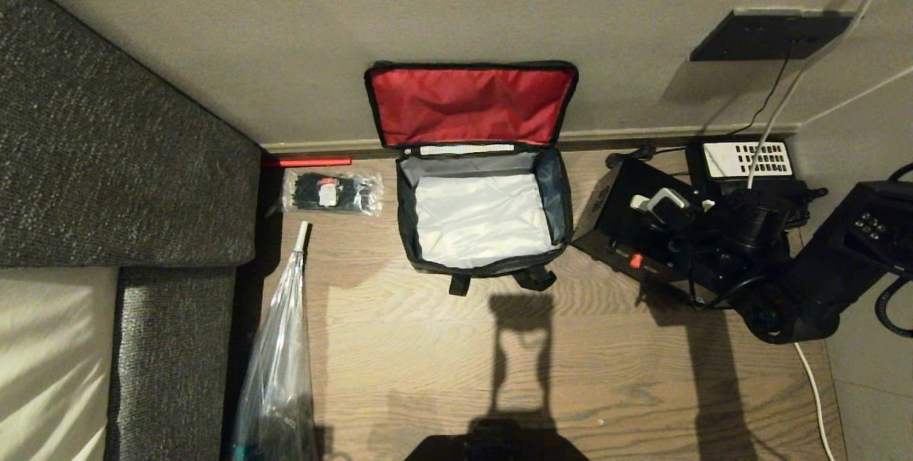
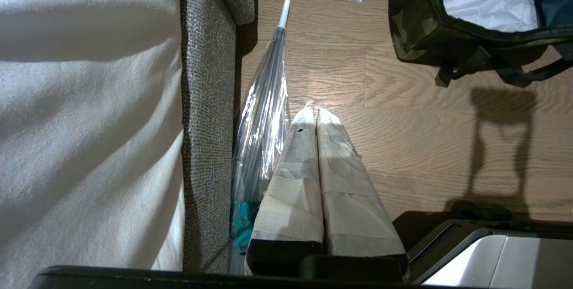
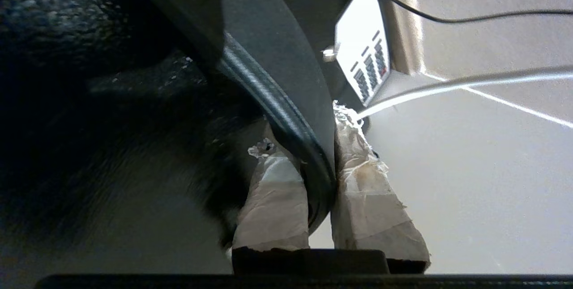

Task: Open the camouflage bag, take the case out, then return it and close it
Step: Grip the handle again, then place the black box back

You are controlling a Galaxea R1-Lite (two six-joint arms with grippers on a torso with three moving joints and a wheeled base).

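Taped fingers (image 3: 277,190) of the right tool (image 3: 320,163) are pinching a dark curved bar between them, which I am judging to be the handle (image 3: 286,114) of the case (image 1: 628,222); the jaws are standing almost together with only that bar in the gap. In the head view the case is lying flat on the wooden floor (image 1: 570,361), just beside the right wall of the camouflage bag (image 1: 485,211) and in front of a black telephone (image 1: 747,159) with a white keypad. The bag is sitting open against the wall, its red-lined lid flap (image 1: 471,104) leaning back, its grey lining bare and nothing showing inside.

The left tool (image 2: 315,114) is hanging parked over the floor with its taped fingers pressed together and nothing between them, near a clear plastic umbrella (image 2: 264,114) beside the sofa (image 1: 121,140).

The case is looking rigid and probably somewhat weighty, so it will likely be swinging from the handle once lifted; the handle is the sensible hold. The bag is soft, so its walls may be folding inward under a catching corner. The case is nearly as wide as the opening, leaving little slack at the rim. Cables (image 1: 774,100) and the telephone are crowding the right side, while open floor is lying in front of the bag.
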